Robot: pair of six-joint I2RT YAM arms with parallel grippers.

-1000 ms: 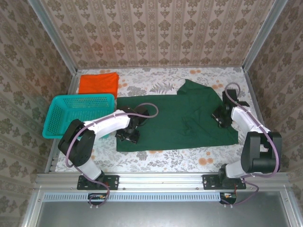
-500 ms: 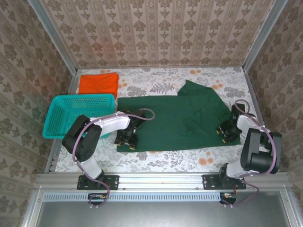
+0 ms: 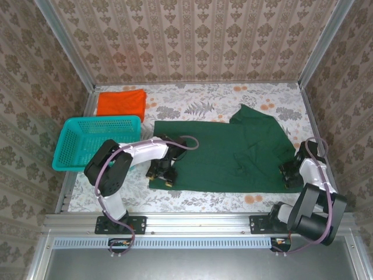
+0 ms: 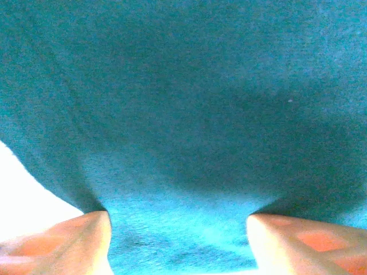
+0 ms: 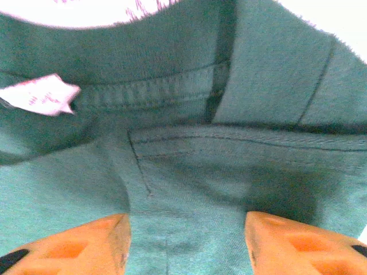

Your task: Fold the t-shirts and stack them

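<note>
- Cloth of the dark green t-shirt (image 3: 233, 157) lies spread flat across the middle of the table (image 3: 192, 105), reaching from my left pincer to my right one; a sleeve pokes out toward the far right, and a few creases run right of centre
- The orange t-shirt (image 3: 120, 103) sits folded into a neat rectangle in the far left corner, well apart from the green one and just beyond the teal basket (image 3: 70, 140)
- My left pincer (image 3: 161, 175) is low at the green shirt's near left corner; from its wrist, my fingers (image 4: 69, 246) stand wide apart, released, with plain green cloth across the gap
- My right pincer (image 3: 289, 175) is at the shirt's near right edge, its jaws also parted and gripping nothing; stitched hems and a white label (image 5: 43, 94) lie ahead of them
- From above, both sets of fingertips can be made out against the green cloth
- The left wrist view shows those fingers touching the cloth
- My right arm covers the shirt's near right corner
</note>
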